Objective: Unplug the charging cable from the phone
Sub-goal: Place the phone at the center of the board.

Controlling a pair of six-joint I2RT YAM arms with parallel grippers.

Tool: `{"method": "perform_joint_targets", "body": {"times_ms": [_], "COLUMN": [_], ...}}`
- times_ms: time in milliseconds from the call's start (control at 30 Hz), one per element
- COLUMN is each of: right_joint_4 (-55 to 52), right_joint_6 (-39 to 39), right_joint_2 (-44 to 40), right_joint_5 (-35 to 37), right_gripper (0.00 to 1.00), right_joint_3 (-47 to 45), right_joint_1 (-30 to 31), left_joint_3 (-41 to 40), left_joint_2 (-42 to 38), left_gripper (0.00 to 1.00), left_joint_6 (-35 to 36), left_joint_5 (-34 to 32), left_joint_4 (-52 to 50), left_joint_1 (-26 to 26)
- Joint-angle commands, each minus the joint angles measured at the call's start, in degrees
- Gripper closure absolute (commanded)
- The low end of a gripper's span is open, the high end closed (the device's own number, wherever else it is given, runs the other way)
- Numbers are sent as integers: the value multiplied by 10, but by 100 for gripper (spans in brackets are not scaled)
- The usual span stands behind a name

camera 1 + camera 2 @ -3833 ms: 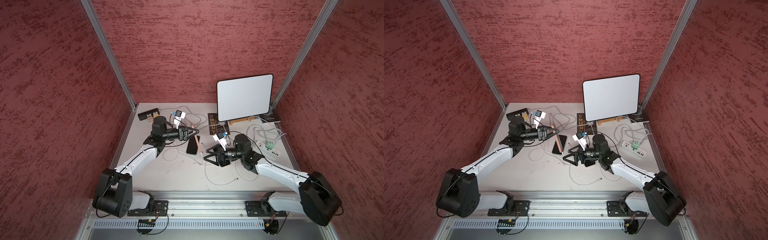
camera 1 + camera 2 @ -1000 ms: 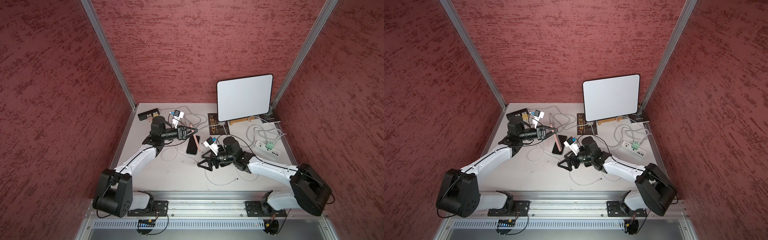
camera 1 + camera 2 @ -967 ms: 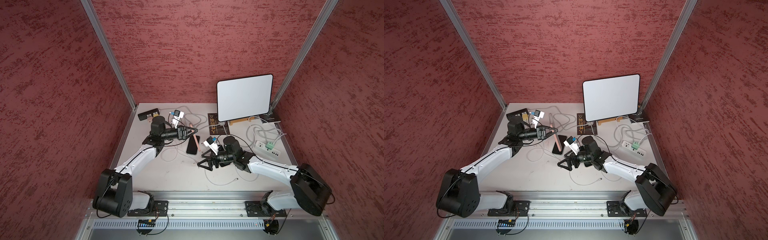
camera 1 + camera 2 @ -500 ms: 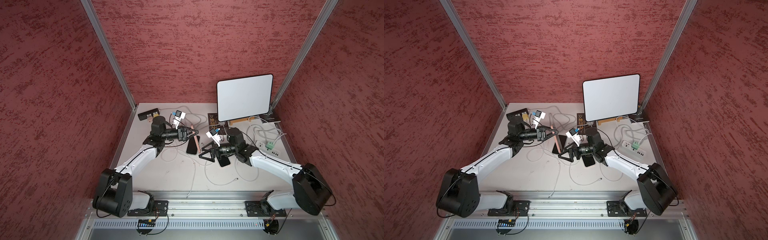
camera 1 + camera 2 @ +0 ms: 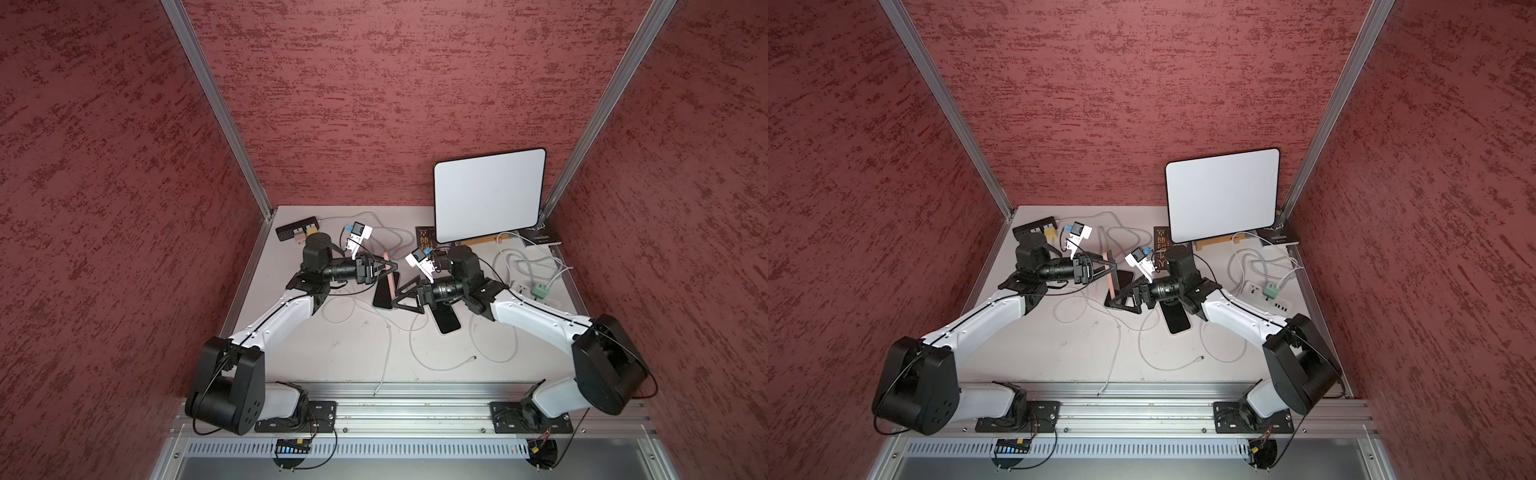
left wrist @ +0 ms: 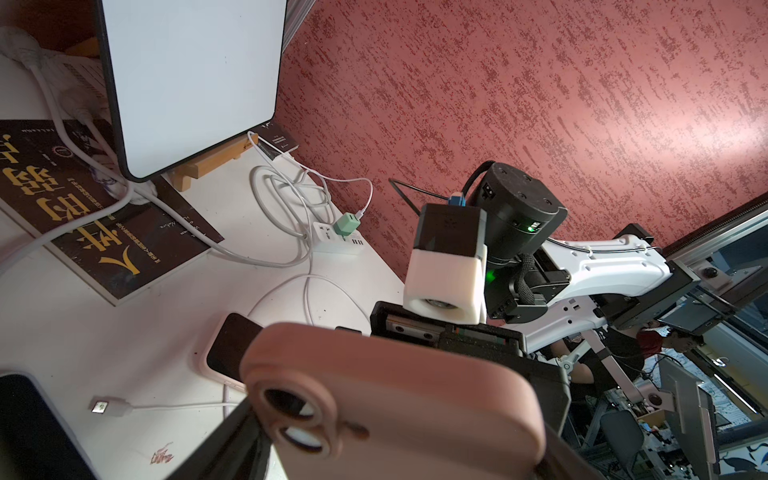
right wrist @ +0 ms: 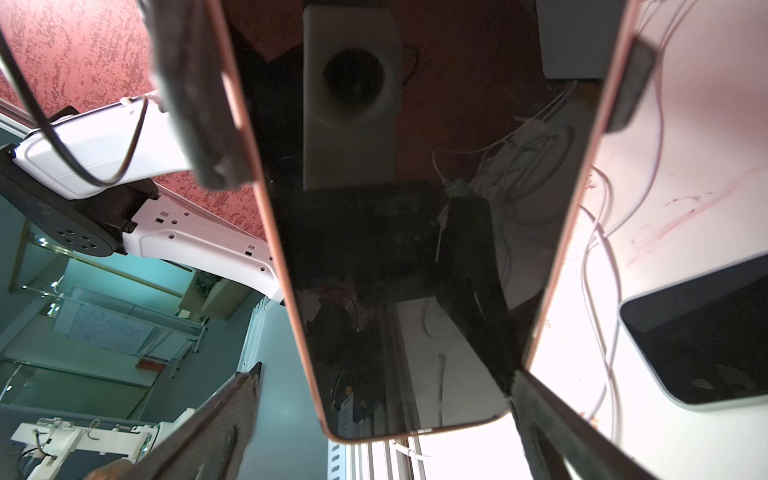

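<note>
My left gripper (image 5: 390,269) is shut on the phone (image 5: 390,287), which has a pink case. It holds the phone off the table, edge-on in both top views (image 5: 1111,286). The dark screen (image 7: 395,249) faces the right wrist camera, and the pink back with its lenses (image 6: 415,395) fills the left wrist view. My right gripper (image 5: 399,297) is open, its fingers (image 7: 216,424) on either side of the phone's free end. No plug shows at that end, and the other end is hidden. A white charging cable (image 5: 388,345) trails to the front rail; whether it joins the phone I cannot tell.
A black phone (image 5: 381,296) and a light-cased phone (image 5: 446,322) lie flat just under the grippers. Loose white cables (image 5: 478,361) loop across the table front. A white board (image 5: 488,195), a dark book (image 5: 424,239) and a power strip with a green charger (image 5: 540,291) stand at the back right.
My right gripper has moved a little back to the phone's free end, staying open. A white cable now reaches the front rail. The left gripper has kept still.
</note>
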Motion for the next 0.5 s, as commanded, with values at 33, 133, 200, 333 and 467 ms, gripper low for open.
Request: {"method": "perform_joint_targets", "body": {"times_ms": [33,133,200,333,467], "right_joint_4": [-5,-13,-20,-23,-12], "right_joint_6": [0,-4,-7,-10,-8], "right_joint_2": [15,22,26,31,30], "right_joint_5": [4,17,24,32,25], "right_gripper": [1,1,1,1,1], "right_joint_3": [28,34,38,40,38], "right_joint_1": [-4,-4,-5,-7,-8], "left_joint_3": [-3,-4,-5,-5,-5], "left_joint_2": [-12,-15,-16,-20,-20], "left_gripper": [89,89,89,89,89], "left_joint_6": [1,2,2,4,5], "left_joint_5": [22,23,24,25,25], "left_joint_4": [34,34,35,35,34], "left_joint_1": [-5,-5,-5,-5,-5]}}
